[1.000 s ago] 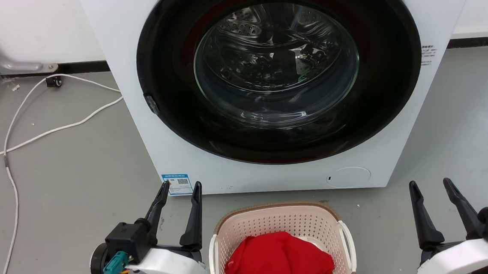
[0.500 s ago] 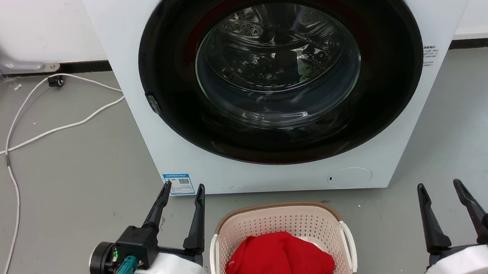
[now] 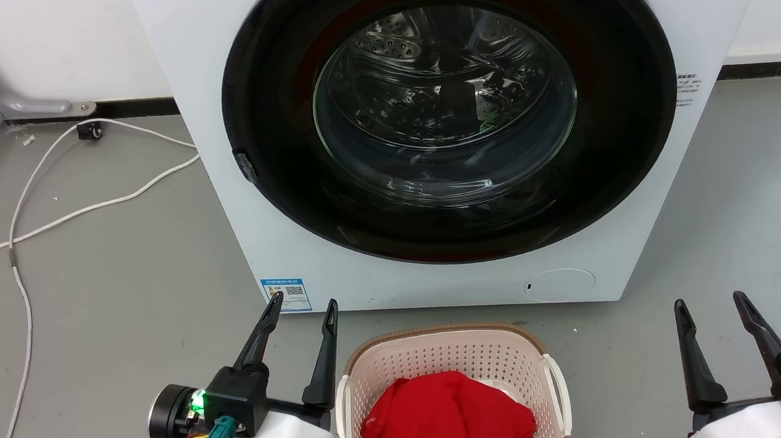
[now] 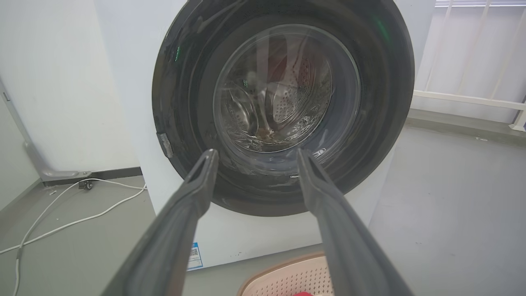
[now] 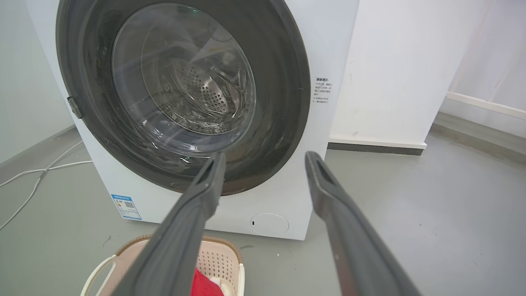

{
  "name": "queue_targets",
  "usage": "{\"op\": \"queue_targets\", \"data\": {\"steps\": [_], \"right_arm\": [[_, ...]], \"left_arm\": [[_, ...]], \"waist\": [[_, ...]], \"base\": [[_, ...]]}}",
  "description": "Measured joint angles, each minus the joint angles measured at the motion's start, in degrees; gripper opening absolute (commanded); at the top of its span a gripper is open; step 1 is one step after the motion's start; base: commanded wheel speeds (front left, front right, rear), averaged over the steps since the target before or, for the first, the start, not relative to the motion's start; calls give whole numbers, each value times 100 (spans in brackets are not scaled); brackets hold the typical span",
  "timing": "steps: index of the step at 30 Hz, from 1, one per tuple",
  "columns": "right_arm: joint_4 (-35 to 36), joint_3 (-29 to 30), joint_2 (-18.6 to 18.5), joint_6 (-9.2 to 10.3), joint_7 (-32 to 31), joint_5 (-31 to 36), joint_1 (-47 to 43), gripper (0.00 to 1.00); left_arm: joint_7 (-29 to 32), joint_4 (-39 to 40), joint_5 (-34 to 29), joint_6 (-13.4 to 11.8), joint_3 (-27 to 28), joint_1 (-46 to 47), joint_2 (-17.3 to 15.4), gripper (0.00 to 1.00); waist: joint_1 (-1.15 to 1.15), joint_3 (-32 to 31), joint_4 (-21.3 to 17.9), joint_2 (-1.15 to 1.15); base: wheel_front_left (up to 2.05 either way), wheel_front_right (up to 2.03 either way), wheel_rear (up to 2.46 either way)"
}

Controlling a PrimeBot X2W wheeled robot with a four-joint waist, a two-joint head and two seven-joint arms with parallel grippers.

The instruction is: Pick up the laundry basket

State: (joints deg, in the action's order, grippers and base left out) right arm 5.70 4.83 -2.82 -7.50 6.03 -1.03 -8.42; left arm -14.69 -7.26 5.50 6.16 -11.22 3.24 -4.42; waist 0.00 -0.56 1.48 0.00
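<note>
Laundry basket point(image 3: 441, 354), perforated beige-pink plastic, brown woven-look rim, red cloth point(image 3: 445, 414) inside; left gripper point(image 3: 304, 300) and right gripper point(image 3: 709, 299) flank it, fingers spread, empty.

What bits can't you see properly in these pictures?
1. Beige-pink perforated plastic laundry basket: the head view's bottom edge cuts off its near end.
2. Whatever lies under the crumpled red cloth in it: the cloth hides it in the head view.
3. Writing on the small blue sticker on the big white washing machine: too small in the head view.
4. What is behind the machine's round glass door: reflections muddle it in all three views.
</note>
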Motion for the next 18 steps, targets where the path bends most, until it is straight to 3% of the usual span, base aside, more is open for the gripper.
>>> {"op": "queue_targets", "data": {"steps": [18], "right_arm": [[-175,37,0,0,126,-13,6,100]], "left_arm": [[-37,-97,-27,47,81,-38,74,100]], "waist": [[0,18,0,0]], "base": [[0,0,0]]}}
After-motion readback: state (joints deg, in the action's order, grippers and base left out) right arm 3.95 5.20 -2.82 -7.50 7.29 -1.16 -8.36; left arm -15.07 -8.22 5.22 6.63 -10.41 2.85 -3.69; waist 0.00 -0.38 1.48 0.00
